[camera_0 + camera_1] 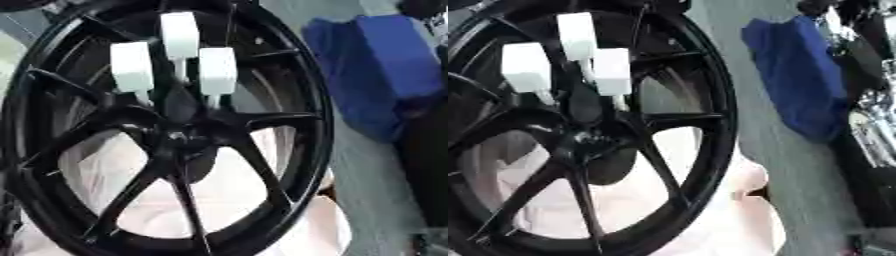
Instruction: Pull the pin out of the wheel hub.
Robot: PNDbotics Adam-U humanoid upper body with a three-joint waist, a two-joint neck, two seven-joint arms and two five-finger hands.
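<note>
Wheel [166, 135], black with thin spokes, fills the left and centre of the scene and rests on pale pink cloth [306, 235]. Blue bundle [385, 70] lies to the far right, apart from the rim. Three white block-headed pins [181, 37] stand in the hub [179, 132], clustered on its far side, thin stems running down into it. Neither robot hand shows in either view, so their state cannot be told.

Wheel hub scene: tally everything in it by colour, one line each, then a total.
Black: 1, the wheel hub
White: 3, the pins standing in the hub
Blue: 1, a cloth bundle beside it
Pale pink: 1, a cloth underneath
Total: 6
</note>
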